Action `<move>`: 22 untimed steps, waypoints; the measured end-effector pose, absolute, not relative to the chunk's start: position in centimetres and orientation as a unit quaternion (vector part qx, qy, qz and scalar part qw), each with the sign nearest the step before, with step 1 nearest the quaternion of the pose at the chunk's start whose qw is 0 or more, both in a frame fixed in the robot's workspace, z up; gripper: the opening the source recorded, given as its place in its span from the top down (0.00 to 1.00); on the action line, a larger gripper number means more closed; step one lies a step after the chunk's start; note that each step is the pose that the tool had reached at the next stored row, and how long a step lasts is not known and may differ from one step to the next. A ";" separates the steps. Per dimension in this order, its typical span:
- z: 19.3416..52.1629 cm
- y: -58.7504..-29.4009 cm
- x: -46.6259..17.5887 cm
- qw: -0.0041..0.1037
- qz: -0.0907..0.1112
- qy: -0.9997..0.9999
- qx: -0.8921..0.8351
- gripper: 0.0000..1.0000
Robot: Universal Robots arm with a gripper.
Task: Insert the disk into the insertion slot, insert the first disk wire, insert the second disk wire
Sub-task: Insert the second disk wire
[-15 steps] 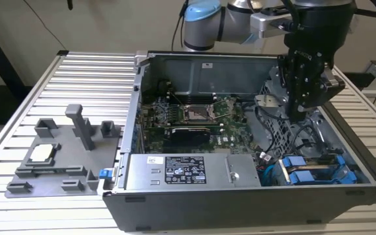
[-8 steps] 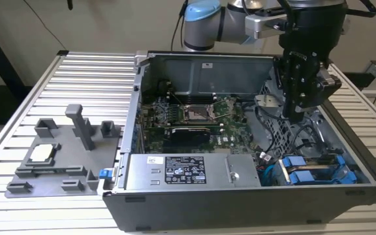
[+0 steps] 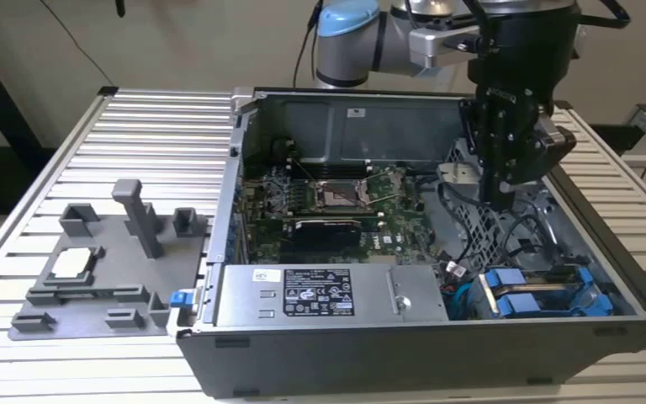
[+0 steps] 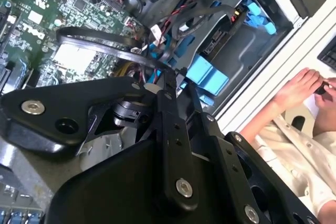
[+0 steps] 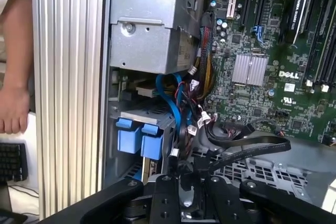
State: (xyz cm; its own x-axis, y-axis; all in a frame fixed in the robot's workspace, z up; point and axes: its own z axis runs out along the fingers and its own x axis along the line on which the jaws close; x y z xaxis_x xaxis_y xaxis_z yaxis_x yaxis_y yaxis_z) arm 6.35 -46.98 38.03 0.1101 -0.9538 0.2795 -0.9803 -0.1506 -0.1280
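Note:
The disk [image 3: 525,293], silver in a bright blue carrier, lies in the insertion slot [image 3: 626,296] of the grey drive cage at the front of the open computer case, on the exterior view's right. Its blue end tabs face out in both wrist views [image 4: 207,74] [image 5: 139,139]. My gripper [image 3: 500,200] hangs inside the case just behind the cage, pointing down. Its black fingers [image 4: 164,98] are part open around the end of a black flat disk wire [image 5: 247,149], which loops away over the motherboard [image 4: 94,40]. More thin wires, blue and red, bunch beside the cage.
A grey power-supply box [image 3: 312,295] sits beside the cage, with the green motherboard [image 3: 335,198] behind it. A grey fixture plate [image 3: 98,273] lies on the slatted table at the exterior view's left. A person's hand [image 5: 13,108] and a keyboard [image 5: 13,161] are beside the table.

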 end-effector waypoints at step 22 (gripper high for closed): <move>37.8 -46.7 5.9 0.039 0.163 -0.643 0.747 0.76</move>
